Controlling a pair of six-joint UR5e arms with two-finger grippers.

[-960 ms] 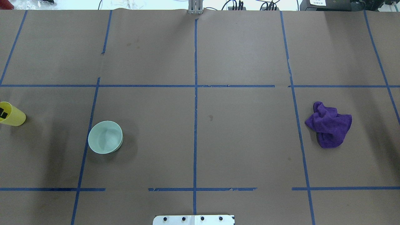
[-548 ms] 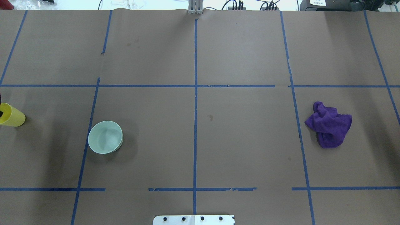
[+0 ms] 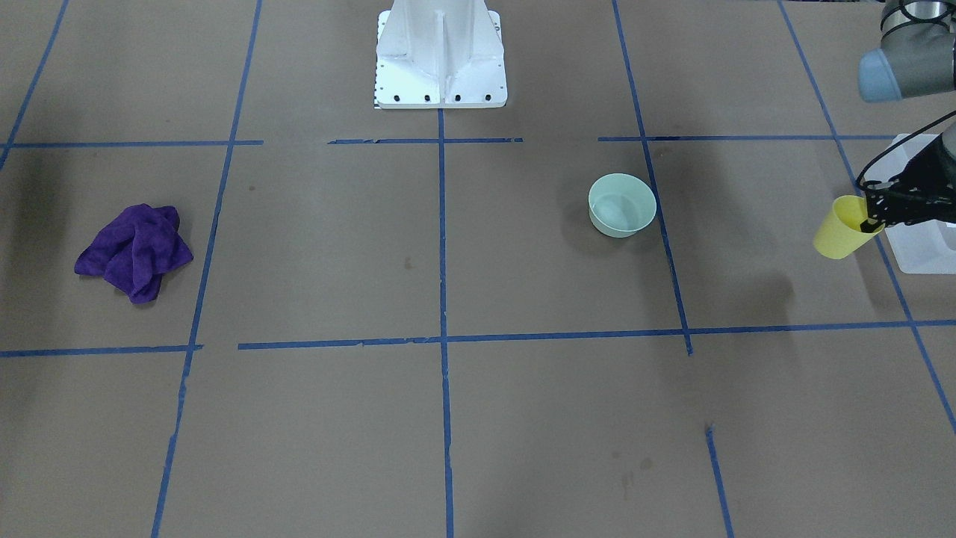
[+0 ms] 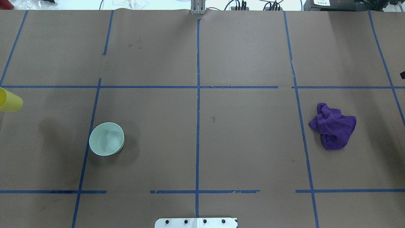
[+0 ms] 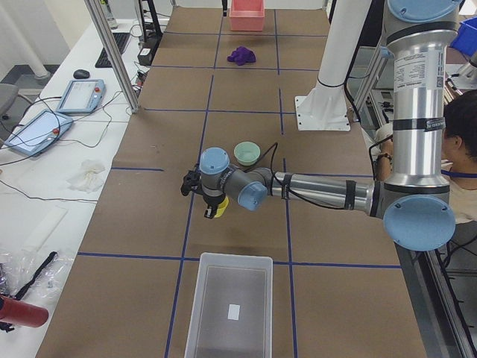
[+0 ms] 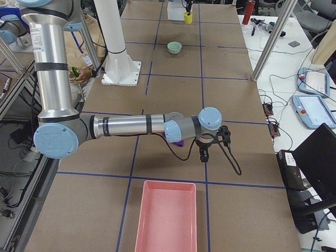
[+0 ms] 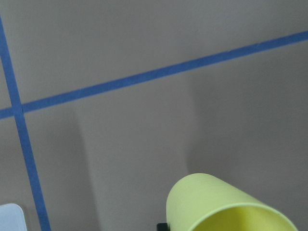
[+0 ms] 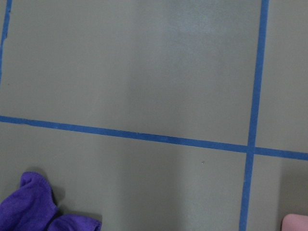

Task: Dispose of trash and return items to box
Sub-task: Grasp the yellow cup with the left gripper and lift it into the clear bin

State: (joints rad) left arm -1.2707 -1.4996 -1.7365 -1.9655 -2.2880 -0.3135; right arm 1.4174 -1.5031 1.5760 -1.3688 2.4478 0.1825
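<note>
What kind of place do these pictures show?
Most likely a robotics lab or test room. The table is covered in brown paper with a blue tape grid, the robot's left gripper holds a yellow cup, and a control tablet lies on a side bench.

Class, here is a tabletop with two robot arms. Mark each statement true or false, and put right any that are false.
1. The left gripper holds the yellow cup at its rim, off the table. True.
2. The yellow cup is already inside the translucent bin. False: it hangs tilted beside the bin, outside its walls.
3. The green bowl stands upright on the table, mouth up. True.
4. The purple cloth lies in the pink tray. False: it lies crumpled on the table, outside the tray.
</note>
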